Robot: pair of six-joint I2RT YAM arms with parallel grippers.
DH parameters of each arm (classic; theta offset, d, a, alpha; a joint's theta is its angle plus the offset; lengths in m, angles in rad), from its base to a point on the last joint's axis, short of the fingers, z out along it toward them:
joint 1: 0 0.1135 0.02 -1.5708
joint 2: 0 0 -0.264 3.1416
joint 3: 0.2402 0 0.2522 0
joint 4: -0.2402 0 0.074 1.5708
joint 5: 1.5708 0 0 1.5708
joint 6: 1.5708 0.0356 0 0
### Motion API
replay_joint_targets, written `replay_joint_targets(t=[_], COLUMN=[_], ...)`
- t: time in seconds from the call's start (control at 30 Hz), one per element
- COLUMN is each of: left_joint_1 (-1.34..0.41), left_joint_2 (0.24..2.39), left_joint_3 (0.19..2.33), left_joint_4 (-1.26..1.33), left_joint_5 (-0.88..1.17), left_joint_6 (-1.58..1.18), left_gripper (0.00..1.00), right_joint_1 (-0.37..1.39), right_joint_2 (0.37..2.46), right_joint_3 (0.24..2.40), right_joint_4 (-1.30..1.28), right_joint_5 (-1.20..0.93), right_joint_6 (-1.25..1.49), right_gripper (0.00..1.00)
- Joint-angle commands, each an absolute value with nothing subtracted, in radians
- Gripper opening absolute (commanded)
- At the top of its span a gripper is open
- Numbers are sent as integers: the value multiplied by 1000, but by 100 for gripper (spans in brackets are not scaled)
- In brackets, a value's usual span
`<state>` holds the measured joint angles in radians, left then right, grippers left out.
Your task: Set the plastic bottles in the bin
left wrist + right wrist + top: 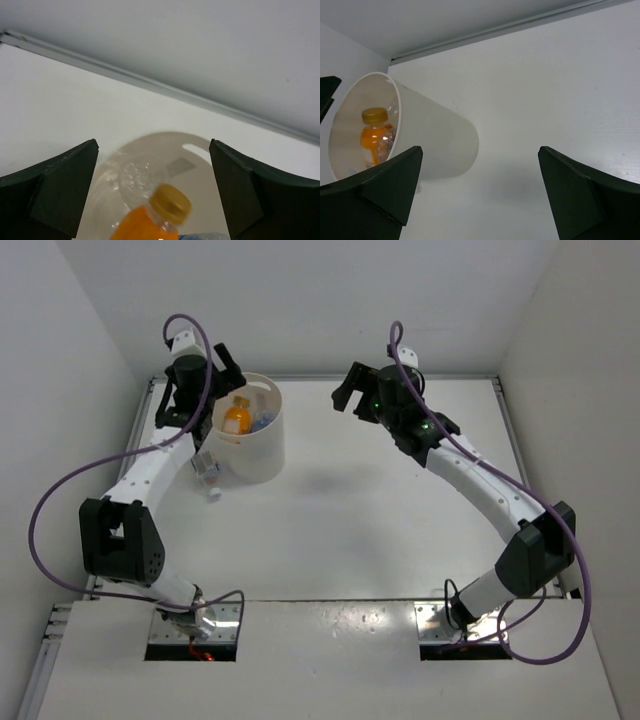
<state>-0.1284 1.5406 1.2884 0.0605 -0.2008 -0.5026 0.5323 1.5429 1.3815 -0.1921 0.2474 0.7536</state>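
Top view: my left gripper [205, 380] hangs over the left rim of the bin [262, 455], jaws wide apart, nothing held. The orange bottle [238, 418] stands inside the bin. A stray bottle [208, 472], clear, lies on the bench [350, 530] just beside the bin's left wall, partly under my L forearm. I reckon that's the one left to do. The right gripper [348, 395] is well apart on the R side, also fully spread and empty.

Left wrist: fingers [60, 190] sit either side w/ the orange bottle below and btwn them, not touched. What looks like a clear bottle in the bin [136, 176] lies at the bottom. To do this well I'd lift straight up clear of the rim before swinging. Then I'd come at the stray bottle from the side away from the bin, so I don't shove the bin.

Right wrist: bin seen at a slant, orange bottle upright inside. Bench is plain matte white, w/ white walls [420, 20] around and a metal rail [495, 32] along the far edge.
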Motion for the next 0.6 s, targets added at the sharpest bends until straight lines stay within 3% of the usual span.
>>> replay_joint_targets(t=[0.0,0.1,0.2,0.33,0.57], left_joint_1=[-114,-104,-29,110,161], left_joint_2=[1502,1561,1594,1582,1560], left_joint_3=[1425,1561,1633,1543,1247], left_joint_4=[68,-9,-73,-133,-81], left_joint_5=[-375,-629,-705,-549,-339], left_joint_6=[-489,-489,-586,-745,-612], left_gripper=[100,100,100,100,100], right_joint_1=[520,520,520,511,502], right_joint_2=[1517,1526,1526,1526,1526], right_joint_3=[1373,1373,1373,1373,1364], right_joint_4=[-150,-150,-159,-160,-178], right_joint_5=[230,210,210,210,221], right_joint_6=[773,782,782,782,782], right_gripper=[100,100,100,100,100])
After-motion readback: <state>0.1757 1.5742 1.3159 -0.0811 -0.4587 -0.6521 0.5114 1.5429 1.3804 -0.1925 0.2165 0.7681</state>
